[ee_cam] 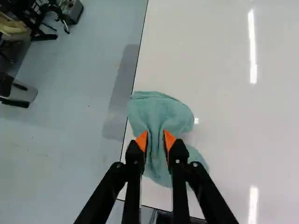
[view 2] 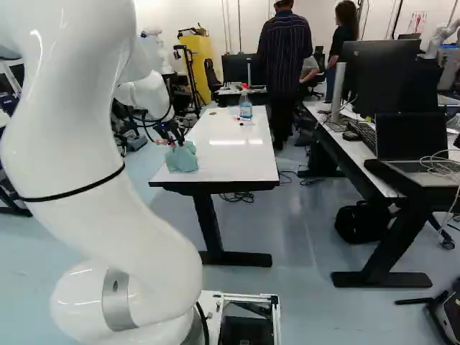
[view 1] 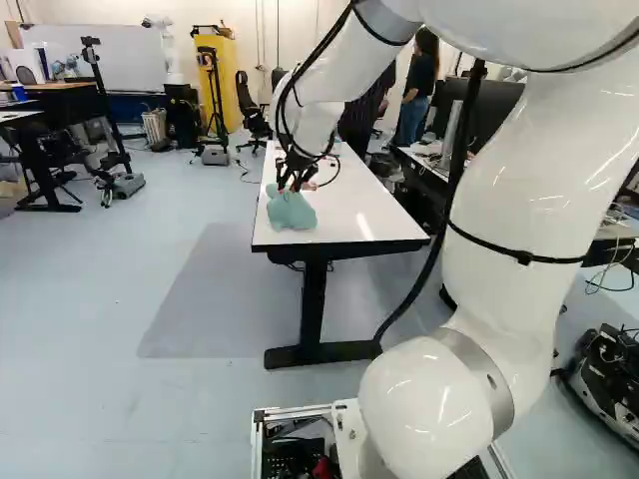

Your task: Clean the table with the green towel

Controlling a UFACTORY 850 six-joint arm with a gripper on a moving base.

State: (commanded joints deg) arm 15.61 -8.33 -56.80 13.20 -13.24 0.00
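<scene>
Towel (view 1: 291,210), green and bunched, is seen in the left base view at the near end of the white table (view 1: 349,205), by its left long edge. From above, it is met by the black gripper (view 1: 290,180), which is carried, pointing down, by the white arm (view 1: 529,200). Behind them, a yellow panel (view 1: 228,75) is seen near the wall.

In the right base view, the same bundle is shown under the fingertips, at the table's near left corner. At the table's far end a clear bottle (view 2: 245,109) with a red top is stood upright, well apart from the towel. To the right of the table, a desk is shared by a monitor (view 2: 381,75) and an open laptop (view 2: 412,144), and a black bag (view 2: 356,221) is set on the floor beneath it.

In the wrist view, the gripper (ee_cam: 155,141) is clamped on the towel, its folds being pinched between the two orange pads (ee_cam: 141,141). The cloth is fanned out ahead of and beneath the fingers, and the table's edge is reached by it on one side.
</scene>
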